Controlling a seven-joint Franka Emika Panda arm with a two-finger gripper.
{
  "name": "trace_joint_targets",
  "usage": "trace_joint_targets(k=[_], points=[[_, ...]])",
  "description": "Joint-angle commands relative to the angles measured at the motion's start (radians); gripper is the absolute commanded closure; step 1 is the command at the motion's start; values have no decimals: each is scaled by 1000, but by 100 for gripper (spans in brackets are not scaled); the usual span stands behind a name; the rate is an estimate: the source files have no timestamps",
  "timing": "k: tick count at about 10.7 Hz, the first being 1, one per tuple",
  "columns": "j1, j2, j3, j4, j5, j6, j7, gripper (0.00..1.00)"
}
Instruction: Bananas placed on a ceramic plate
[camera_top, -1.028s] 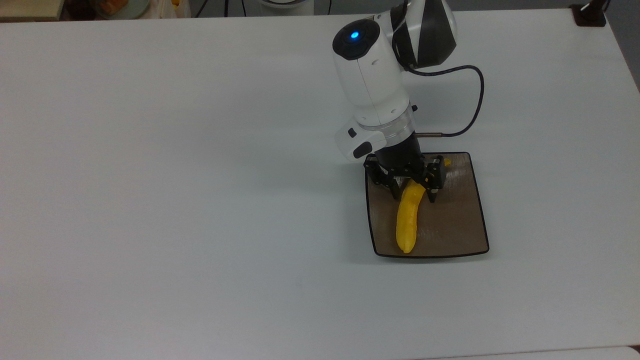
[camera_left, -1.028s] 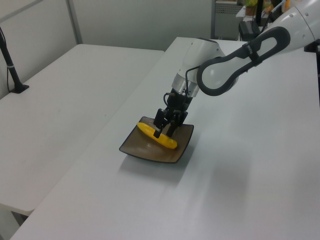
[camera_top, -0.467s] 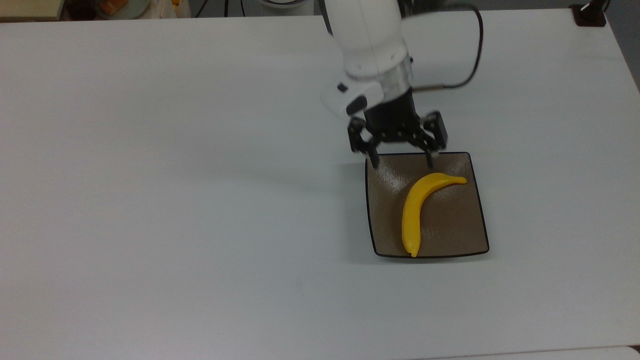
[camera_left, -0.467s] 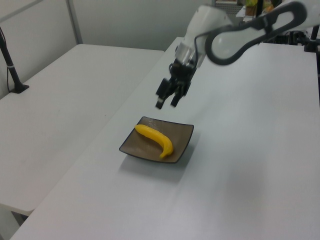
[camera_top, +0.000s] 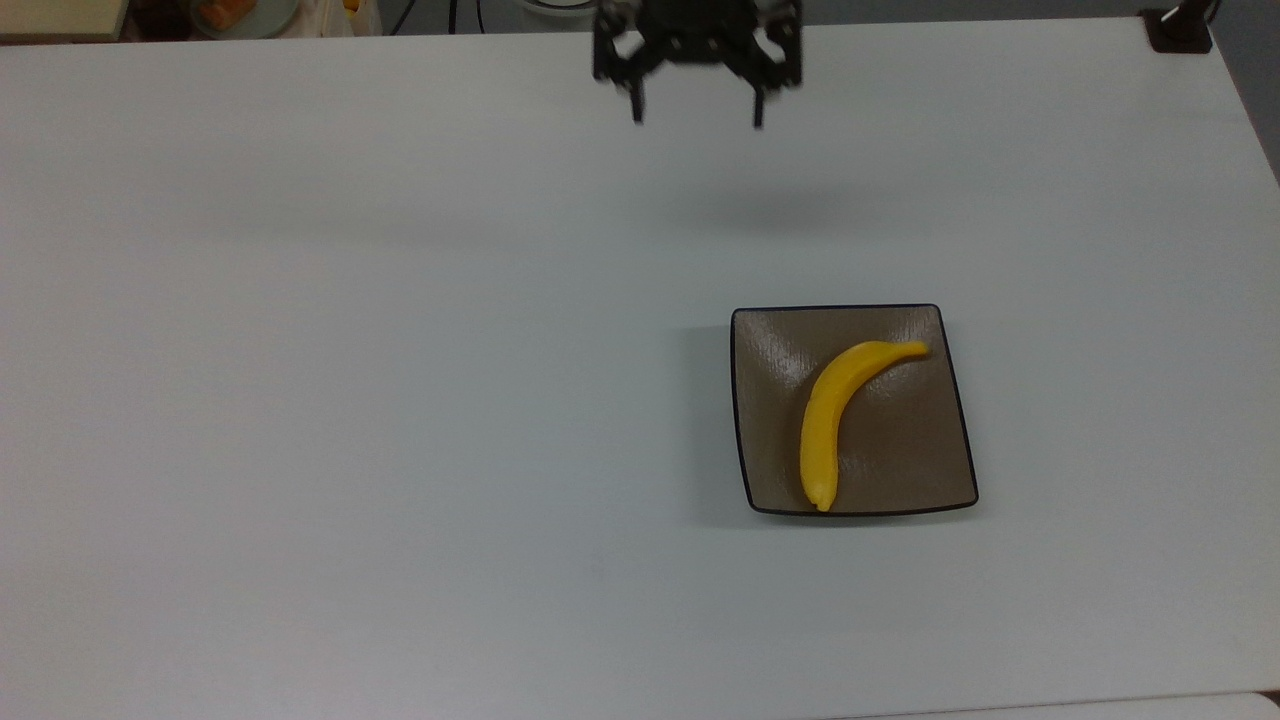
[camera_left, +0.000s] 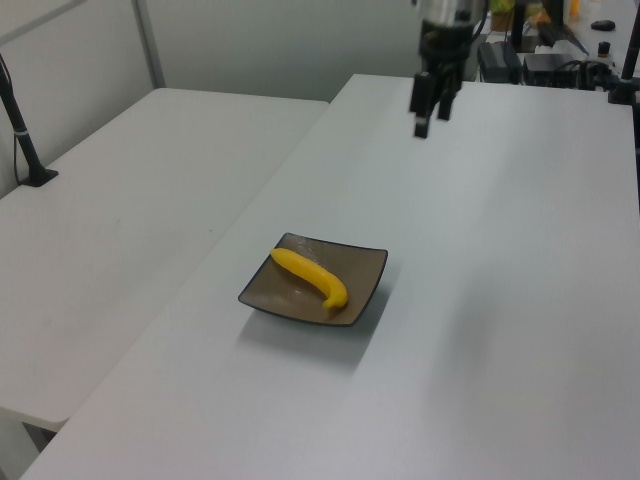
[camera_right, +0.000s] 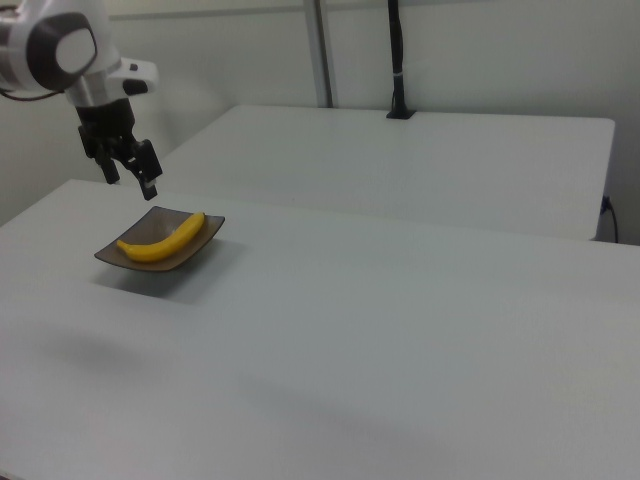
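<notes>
A single yellow banana (camera_top: 832, 417) lies flat on a square brown-grey ceramic plate (camera_top: 905, 460), which sits on a plain white tabletop (camera_top: 350, 400). In the top view the fruit curves from near the plate's far right corner down to its near edge, resting wholly inside the dark rim, so it looks settled and unlikely to roll off. The jaws (camera_top: 697, 108) of the robot arm hang open and empty, high above the tabletop and well apart from the plate, toward the top view's upper edge. In the left view the jaws (camera_left: 428, 105) show beyond the plate (camera_left: 368, 276) and the banana (camera_left: 312, 277); in the right view they (camera_right: 130, 180) hover above and to the right view's left of the plate (camera_right: 118, 255). With the banana (camera_right: 162, 240) released and the arm clear, the placing appears finished
</notes>
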Motion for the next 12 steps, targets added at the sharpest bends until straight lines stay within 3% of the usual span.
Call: trace_joint_targets(k=[1,5,7,12], points=[[-57,-150,-24,-57,-13,-165,-68,0],[-97,-150,-62,-60,-11,-172,-328,0],[-93,-115,-97,-69,-8,-63,-438,0],[-90,-106,-99,-63,-4,-44,-424,0]])
